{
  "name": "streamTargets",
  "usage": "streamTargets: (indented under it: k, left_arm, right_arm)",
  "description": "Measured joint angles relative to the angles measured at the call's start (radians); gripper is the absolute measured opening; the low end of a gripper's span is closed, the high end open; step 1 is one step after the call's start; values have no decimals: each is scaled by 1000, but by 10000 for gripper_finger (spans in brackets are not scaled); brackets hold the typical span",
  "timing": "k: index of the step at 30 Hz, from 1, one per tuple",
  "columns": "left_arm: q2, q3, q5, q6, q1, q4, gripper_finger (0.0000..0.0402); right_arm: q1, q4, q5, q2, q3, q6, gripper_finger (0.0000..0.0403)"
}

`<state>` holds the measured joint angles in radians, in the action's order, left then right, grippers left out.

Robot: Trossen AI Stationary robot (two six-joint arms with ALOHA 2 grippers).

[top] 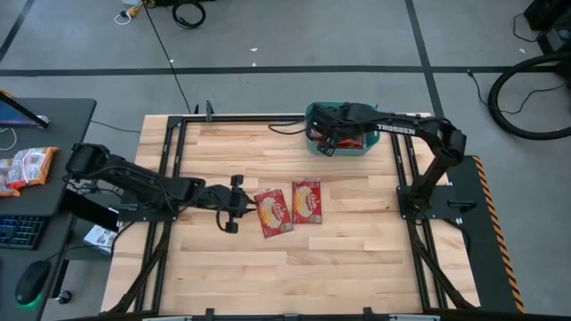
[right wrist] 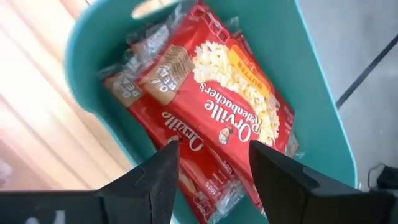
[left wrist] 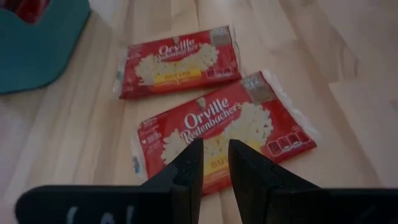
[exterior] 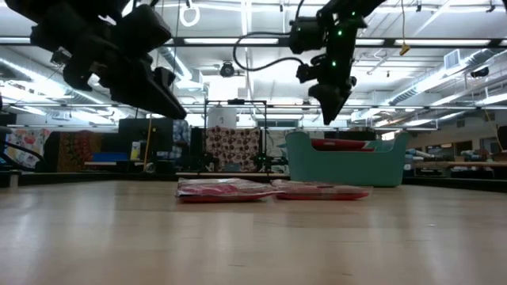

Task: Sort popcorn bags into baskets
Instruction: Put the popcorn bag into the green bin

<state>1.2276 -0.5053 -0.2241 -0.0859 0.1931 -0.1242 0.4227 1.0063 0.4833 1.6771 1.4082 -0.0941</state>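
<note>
Two Orville Redenbacher's popcorn bags remain on the counter. The left hand, empty and narrowly parted, is poised above the nearer; descent is needed. The right hand, open, is held over the filled teal basket.

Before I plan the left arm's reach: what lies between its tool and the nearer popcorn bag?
Nothing. In the high view only bare table separates the left tool from the nearer popcorn bag; the left wrist view shows that bag just past the fingertips.

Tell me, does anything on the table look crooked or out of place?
Only slightly: of the two flat red foil popcorn bags on the wood, the left bag lies a little tilted, while the right bag lies nearly straight. Nothing looks spilled or torn.
</note>
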Motion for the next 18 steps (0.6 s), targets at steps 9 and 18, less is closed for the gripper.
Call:
streamTargets:
  k: [9, 18]
  left_arm:
    - [129, -20, -16, -66, 28, -11, 81]
    - [227, -39, -73, -184, 82, -34, 169]
  right_arm:
    - [-89, 23, -98, -57, 0, -86, 199]
    - [-278, 4, -49, -58, 0, -174, 199]
